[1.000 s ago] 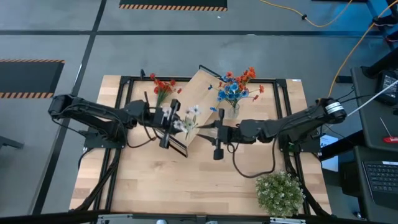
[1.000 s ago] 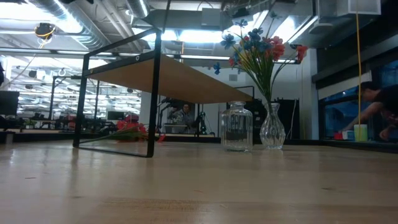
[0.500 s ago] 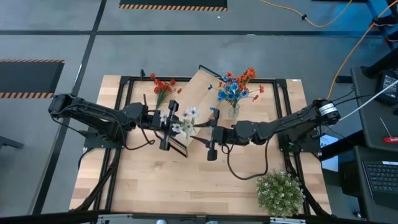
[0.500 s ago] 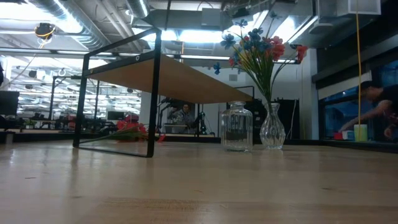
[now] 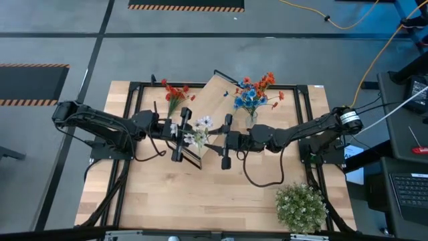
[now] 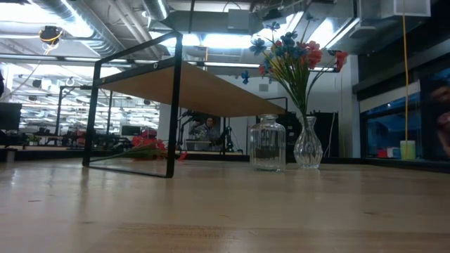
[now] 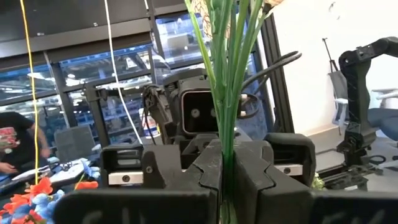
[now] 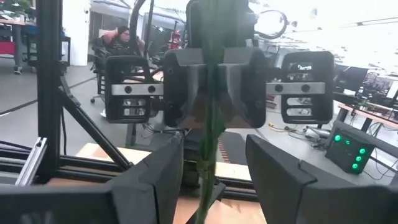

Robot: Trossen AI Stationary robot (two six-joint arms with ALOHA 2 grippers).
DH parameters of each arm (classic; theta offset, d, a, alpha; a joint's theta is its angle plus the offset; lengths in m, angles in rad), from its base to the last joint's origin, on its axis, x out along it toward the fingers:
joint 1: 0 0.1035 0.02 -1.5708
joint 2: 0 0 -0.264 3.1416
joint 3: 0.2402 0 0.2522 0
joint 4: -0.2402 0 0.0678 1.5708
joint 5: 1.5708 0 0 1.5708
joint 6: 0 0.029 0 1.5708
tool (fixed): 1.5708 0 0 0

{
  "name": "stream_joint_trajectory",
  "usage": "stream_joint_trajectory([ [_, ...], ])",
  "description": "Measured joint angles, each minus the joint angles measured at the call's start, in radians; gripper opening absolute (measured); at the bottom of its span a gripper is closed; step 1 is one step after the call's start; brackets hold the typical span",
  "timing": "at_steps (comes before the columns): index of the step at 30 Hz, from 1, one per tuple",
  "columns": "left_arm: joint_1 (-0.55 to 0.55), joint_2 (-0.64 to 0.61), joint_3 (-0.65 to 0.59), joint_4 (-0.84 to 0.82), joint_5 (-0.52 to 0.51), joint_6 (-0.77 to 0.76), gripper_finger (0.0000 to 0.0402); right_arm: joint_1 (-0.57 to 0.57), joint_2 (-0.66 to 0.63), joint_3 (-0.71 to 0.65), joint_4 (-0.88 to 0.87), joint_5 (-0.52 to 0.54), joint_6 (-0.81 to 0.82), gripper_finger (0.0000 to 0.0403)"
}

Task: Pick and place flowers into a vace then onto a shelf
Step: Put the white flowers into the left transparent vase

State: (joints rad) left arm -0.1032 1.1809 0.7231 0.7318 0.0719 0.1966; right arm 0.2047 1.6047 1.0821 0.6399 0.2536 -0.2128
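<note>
Stems of the white flowers [image 5: 198,129] were clamped upright in the left tool [image 7: 222,180], above the shelf [image 5: 215,94] edge. Right tool [image 8: 214,171] faced it, fingers parted either side of the stems without gripping. Other flowers stood in a vase [image 6: 307,145] on the worktop [image 5: 200,194].

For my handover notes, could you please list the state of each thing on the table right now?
White flowers: held in the air by their stems.
Left tool: shut on the white flowers.
Right tool: open around the stems.
Slim vase: upright, holding flowers.
Jar: upright, empty.
Red flowers: lying flat.
Shelf: standing, tilted.
</note>
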Motion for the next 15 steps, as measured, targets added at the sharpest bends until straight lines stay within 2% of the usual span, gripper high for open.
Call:
stream_joint_trajectory([
  [15,0.014,0.016,0.000,0.049,-0.001,0.002,0.0013,-0.023,0.000,0.000,0.014,-0.005,-0.001,0.0118],
])
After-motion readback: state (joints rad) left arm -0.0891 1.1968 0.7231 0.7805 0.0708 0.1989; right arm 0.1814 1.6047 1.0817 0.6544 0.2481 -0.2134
